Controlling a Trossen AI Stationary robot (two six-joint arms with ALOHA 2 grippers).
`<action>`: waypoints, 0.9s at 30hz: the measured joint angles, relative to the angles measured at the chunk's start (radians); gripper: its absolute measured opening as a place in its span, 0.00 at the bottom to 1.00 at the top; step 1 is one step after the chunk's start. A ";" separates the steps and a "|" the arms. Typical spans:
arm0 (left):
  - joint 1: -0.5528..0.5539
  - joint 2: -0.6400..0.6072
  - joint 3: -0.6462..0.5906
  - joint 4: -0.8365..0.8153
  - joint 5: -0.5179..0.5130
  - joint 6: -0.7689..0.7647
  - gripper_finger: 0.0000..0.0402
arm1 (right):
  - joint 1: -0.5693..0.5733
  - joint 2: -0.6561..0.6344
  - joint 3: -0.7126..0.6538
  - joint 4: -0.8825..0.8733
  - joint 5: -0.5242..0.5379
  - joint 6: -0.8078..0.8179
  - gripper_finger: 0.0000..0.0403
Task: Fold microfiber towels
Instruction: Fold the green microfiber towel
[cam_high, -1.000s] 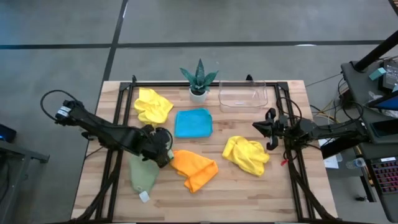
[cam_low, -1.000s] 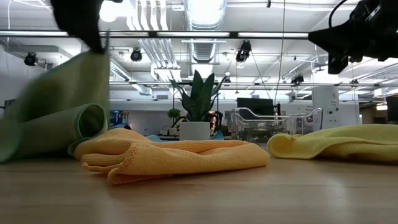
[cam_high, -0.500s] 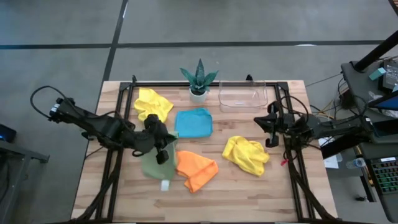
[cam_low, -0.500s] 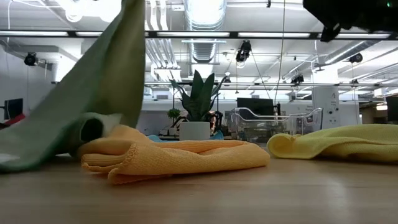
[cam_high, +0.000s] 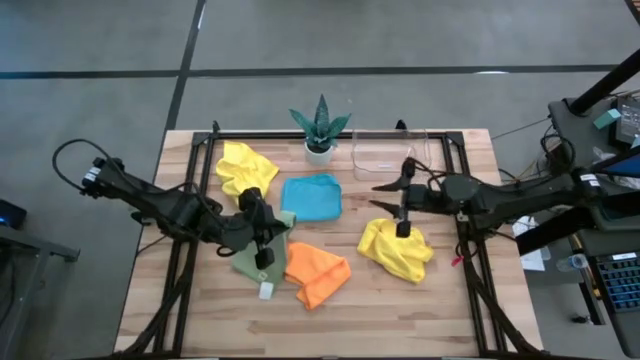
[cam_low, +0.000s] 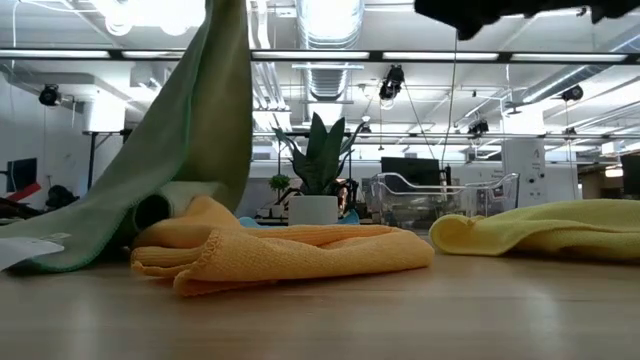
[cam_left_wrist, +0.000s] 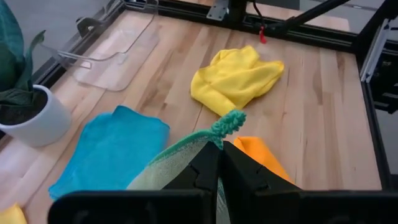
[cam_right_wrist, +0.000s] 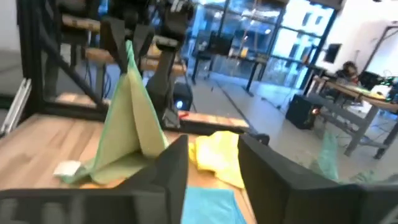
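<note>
The left gripper (cam_high: 262, 232) was clamped shut on a corner of the sage green towel (cam_high: 256, 255), holding it up like a tent, its bottom edge on the table just beside the orange towel (cam_high: 314, 272). The right gripper (cam_high: 392, 196) was hanging with jaws apart, empty, over a yellow towel (cam_high: 396, 249), not touching it.

- The table (cam_high: 440, 310) I work over is pale wood planks, matt, grain showing;
- its frame (cam_high: 330, 134) – dark metal bars;
- the towels look soft and nubbly: the green towel (cam_left_wrist: 186, 158) has a fuzzy pile; the orange towel (cam_low: 290, 255) shows a fine rib;
- the tray (cam_high: 390, 155) is clear, glossy plastic.
</note>
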 joint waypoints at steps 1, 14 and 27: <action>-0.005 0.003 0.000 0.000 0.000 0.003 0.00 | 0.000 0.025 0.026 0.001 -0.012 -0.011 0.38; -0.079 0.101 -0.006 0.022 0.002 0.003 0.00 | -0.003 0.395 0.289 -0.072 -0.141 -0.102 0.57; -0.093 0.149 -0.006 0.036 0.002 -0.006 0.00 | -0.003 0.711 0.579 -0.194 -0.441 -0.159 0.55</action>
